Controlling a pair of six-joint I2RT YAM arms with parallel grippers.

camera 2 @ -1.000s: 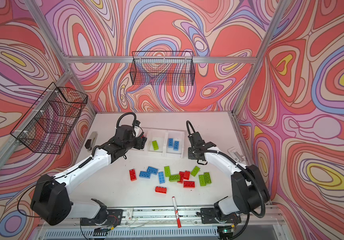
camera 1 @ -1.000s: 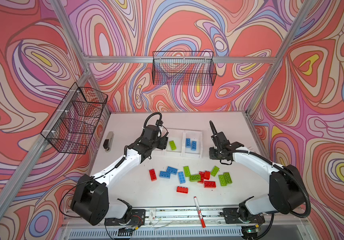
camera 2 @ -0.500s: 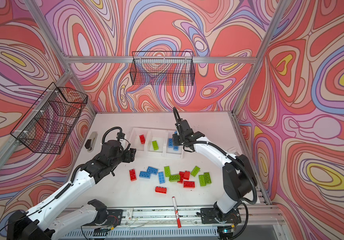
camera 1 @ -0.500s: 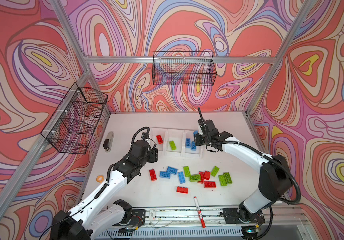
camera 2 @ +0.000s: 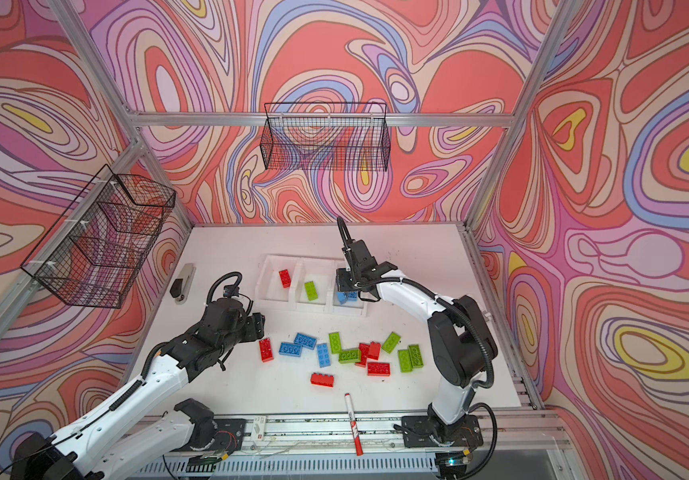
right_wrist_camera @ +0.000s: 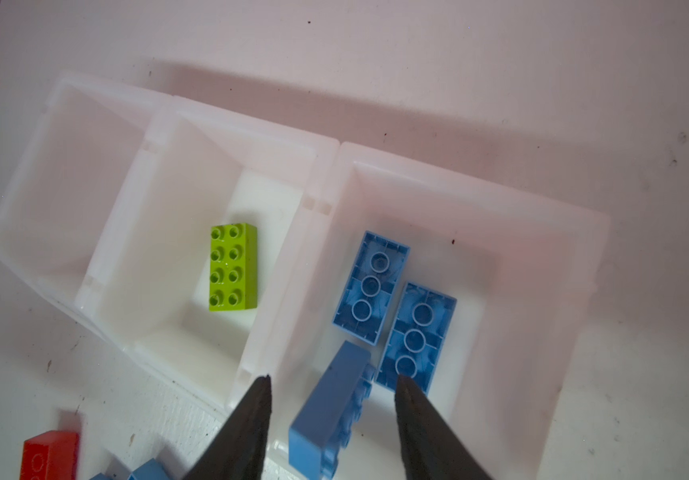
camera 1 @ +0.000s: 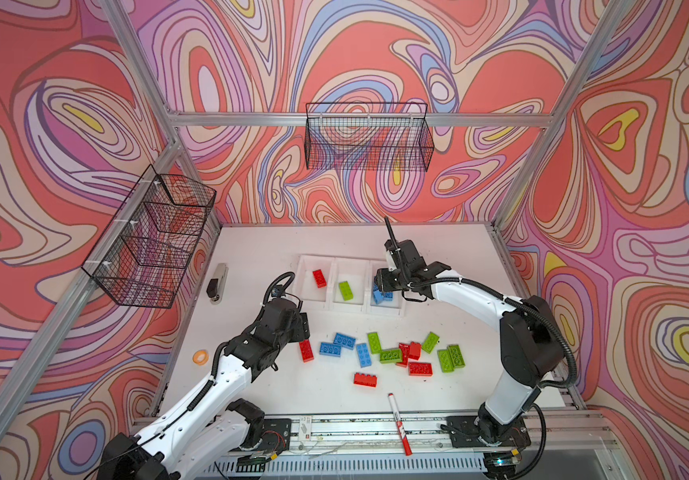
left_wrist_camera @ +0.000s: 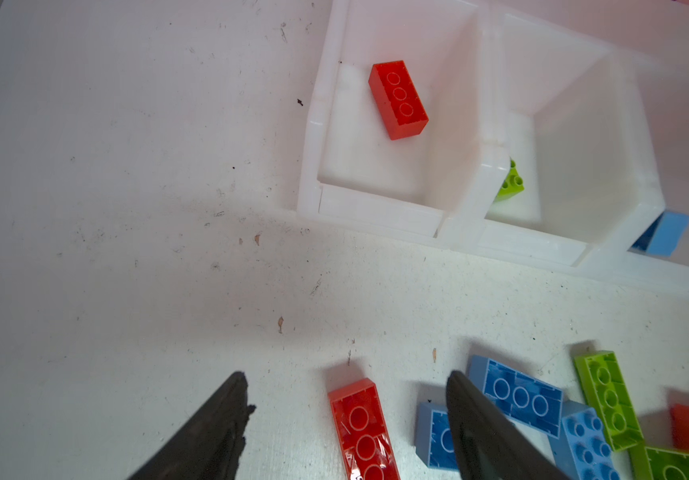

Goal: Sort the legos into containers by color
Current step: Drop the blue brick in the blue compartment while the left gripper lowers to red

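Three joined white containers stand mid-table: one red lego in the left one, a green lego in the middle one, two upturned blue legos in the right one. My right gripper hangs open over the right container. A third blue lego lies on its side between its fingers, clear of both. My left gripper is open well above the table, over one end of a loose red lego without touching it. In both top views this lego is leftmost of the loose ones.
Several loose red, green and blue legos lie in front of the containers. A marker pen lies near the front rail, a stapler and an orange tape ring at the left. Wire baskets hang on the walls.
My left arm drew back from the left container, leaving a red lego in it, and came down over the loose red lego. My right gripper carried a blue lego to the right container and opened.
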